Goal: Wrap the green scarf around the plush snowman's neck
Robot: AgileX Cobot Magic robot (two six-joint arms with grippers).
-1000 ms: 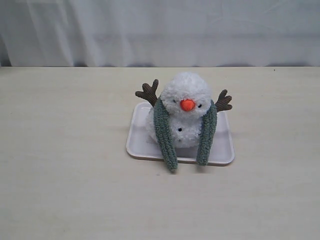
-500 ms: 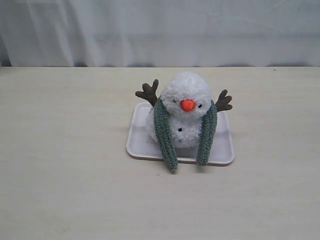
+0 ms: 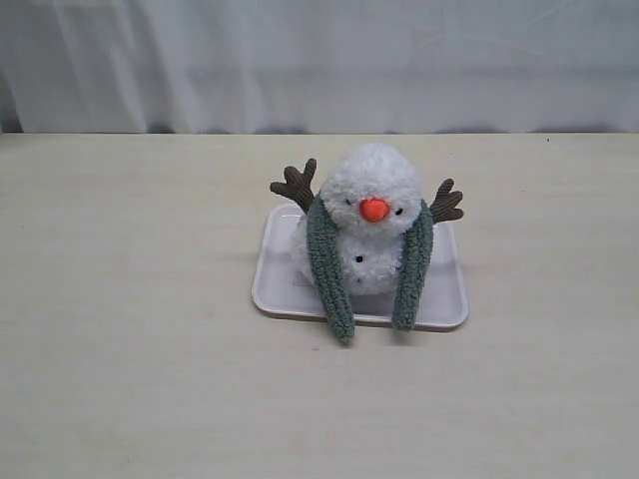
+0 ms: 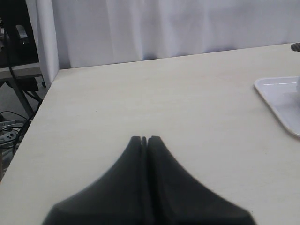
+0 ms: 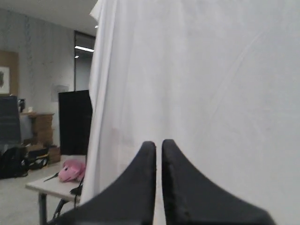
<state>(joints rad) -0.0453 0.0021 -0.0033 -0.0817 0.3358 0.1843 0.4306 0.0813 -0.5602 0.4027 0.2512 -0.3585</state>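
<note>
The plush snowman (image 3: 371, 190) sits upright on a white tray (image 3: 282, 289) in the middle of the table, its brown twig arms spread. The green scarf (image 3: 328, 269) lies behind its neck, and both ends hang down the front over the tray's near rim. Neither gripper shows in the exterior view. My left gripper (image 4: 145, 138) is shut with nothing in it, well above the bare table, left of the tray's corner (image 4: 281, 96). My right gripper (image 5: 159, 143) has its fingers nearly together and empty, facing the white curtain (image 5: 211, 84).
A white curtain (image 3: 319, 60) hangs behind the table's far edge. The table's left edge (image 4: 33, 126) shows in the left wrist view, with cables on the floor beyond. A pink plush toy (image 5: 71, 170) lies on another table past the curtain.
</note>
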